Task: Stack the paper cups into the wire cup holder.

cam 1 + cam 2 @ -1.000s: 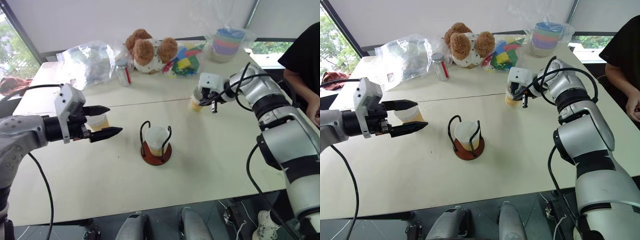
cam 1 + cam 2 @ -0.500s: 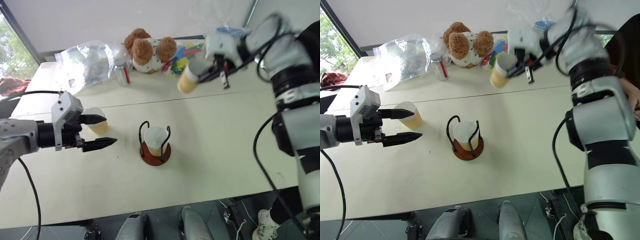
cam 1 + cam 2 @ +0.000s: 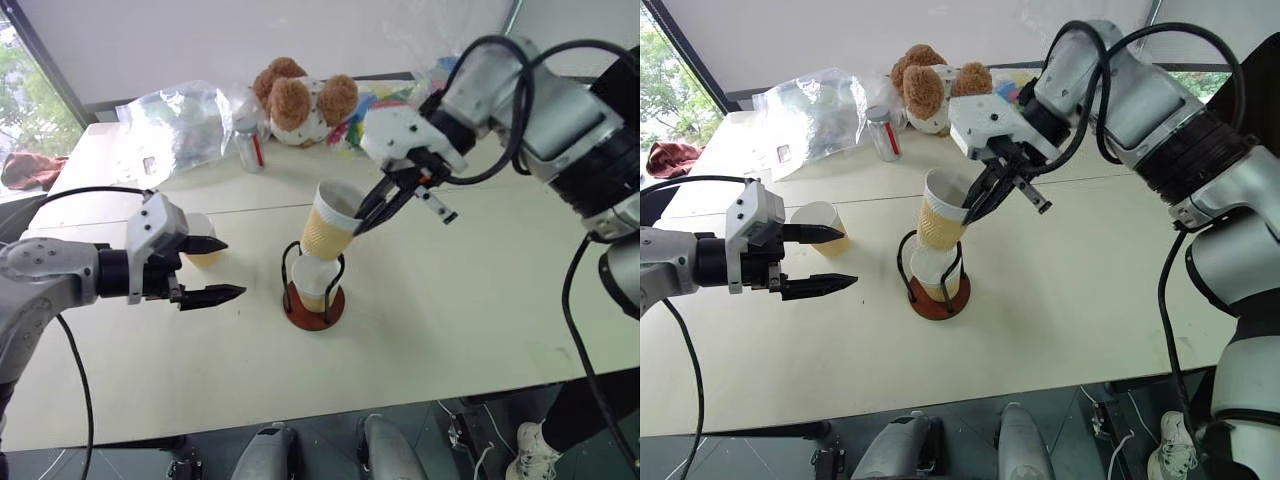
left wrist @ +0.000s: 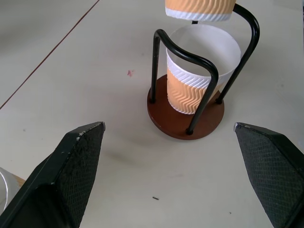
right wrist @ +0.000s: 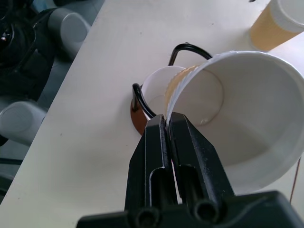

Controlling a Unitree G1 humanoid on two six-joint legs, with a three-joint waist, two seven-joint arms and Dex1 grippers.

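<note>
Right gripper [image 3: 978, 203] pinched on the rim of a paper cup [image 3: 941, 213], tilted just above the wire cup holder [image 3: 933, 275], which already has one cup [image 3: 312, 277] seated. Next: level the cup, centre between the wire loops, lower straight. Left gripper [image 3: 213, 270] wide apart beside the third cup [image 3: 821, 223] on the table [image 3: 450, 300].

No text, brand, number or sign can be read anywhere. The clear plastic bag [image 3: 815, 115] at the upper left of the frame carries a small pale label with a dark mark, too small to make out. The small jar [image 3: 880, 133] beside it has a red strip down its side, and no letters can be told on it.
</note>
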